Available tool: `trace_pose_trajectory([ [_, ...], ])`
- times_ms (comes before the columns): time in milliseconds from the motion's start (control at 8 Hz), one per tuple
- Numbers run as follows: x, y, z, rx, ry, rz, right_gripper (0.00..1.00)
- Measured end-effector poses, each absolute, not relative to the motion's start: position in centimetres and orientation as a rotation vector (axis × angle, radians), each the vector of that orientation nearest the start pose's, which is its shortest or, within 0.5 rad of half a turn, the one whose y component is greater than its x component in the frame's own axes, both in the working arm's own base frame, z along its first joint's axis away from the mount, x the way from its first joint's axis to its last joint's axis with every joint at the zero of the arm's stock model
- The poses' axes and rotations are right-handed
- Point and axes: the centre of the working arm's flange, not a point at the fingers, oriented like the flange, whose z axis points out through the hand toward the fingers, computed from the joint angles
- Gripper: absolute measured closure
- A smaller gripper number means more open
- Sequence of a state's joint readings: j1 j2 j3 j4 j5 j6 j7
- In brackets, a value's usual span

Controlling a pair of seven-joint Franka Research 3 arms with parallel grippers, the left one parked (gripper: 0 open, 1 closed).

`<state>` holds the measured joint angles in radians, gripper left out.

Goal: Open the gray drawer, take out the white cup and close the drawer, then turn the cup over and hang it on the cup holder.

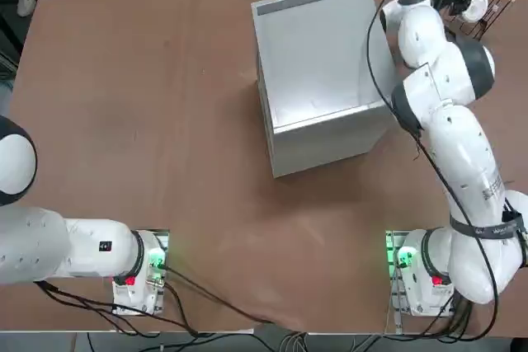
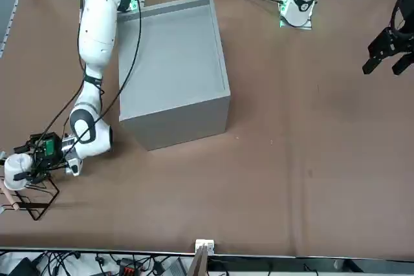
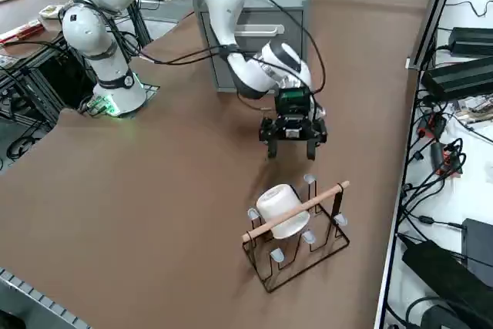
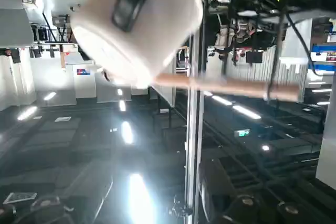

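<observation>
white cup (image 3: 283, 209) sits mouth-down on the cup holder (image 3: 296, 252), behind its wooden bar. right gripper (image 3: 293, 146) hangs just beside the rack, fingers spread, pinching nothing. gray drawer (image 3: 258, 44) flush with the cabinet, partly hidden by the arm. wrist view: fingers hard to make out.

The table (image 1: 148, 105) was covered in a matt brown sheet, maybe felt or rubbery mat, hard to say from above. The gray drawer (image 3: 258, 40) and its cabinet (image 1: 318, 72) at upper centre looked like brushed metal, dull sheen, smooth. The white cup (image 3: 281, 209) looked like glazed ceramic, slightly glossy. The cup holder (image 3: 296, 240) was thin dark wire with a pale wooden rod. The right arm (image 1: 462, 154) had glossy white plastic shells, and the right gripper (image 3: 292, 142) was matt black.
</observation>
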<state>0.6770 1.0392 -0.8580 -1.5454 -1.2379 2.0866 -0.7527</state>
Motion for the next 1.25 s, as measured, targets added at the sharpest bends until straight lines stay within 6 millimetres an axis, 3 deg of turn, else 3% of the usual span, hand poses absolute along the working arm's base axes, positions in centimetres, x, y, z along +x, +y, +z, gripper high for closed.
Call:
trace_pose_trajectory([
  [625, 71.0, -4.0, 36.8, 1.310, 1.329, -0.896, 0.00],
  [1250, 68.1, -6.7, 46.0, 1.780, 1.312, -0.675, 0.00],
])
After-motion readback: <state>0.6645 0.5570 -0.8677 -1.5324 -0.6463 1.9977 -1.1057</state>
